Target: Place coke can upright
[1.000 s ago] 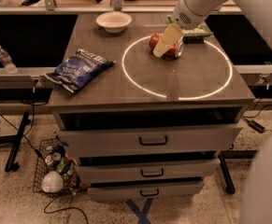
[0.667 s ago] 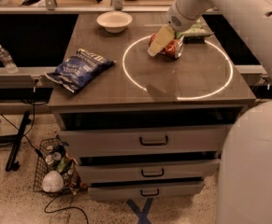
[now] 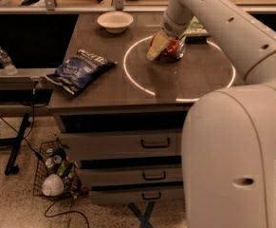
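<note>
Fills the whole right of the view: a white robot body (image 3: 232, 160), with its arm (image 3: 232, 27) curving up and leftward to end in the jaws over the far middle of the table (image 3: 104, 87). Spreads below and all around the jaws, grey-brown, with three drawers (image 3: 128, 144) stacked under its near edge, well below the jaws. Glows on the tabletop as a thin white ring (image 3: 133, 77); encloses the jaws just inside its far-left arc. Lies well to the left of the jaws and nearer the camera, outside the ring: a blue chip bag (image 3: 78, 70), flat, by the table's left edge. Sits on the floor far below and to the left of the jaws: a wire basket (image 3: 40, 175) with small cluttered things inside. Peeks out just behind and to the right of the jaws, partly hidden by the wrist: a green chip bag (image 3: 197, 28). Stands to the left of the jaws and farther back: a pale bowl (image 3: 115, 20), upright, outside the ring. Sits right against the jaws on their right side: the coke can (image 3: 176, 48), red, seemingly lying on its side, on the table within the ring. Cannot tell whether clenched on the can or only resting against it. Stands far to the left of the jaws, off the table on a lower ledge: a small water bottle (image 3: 4, 60).
</note>
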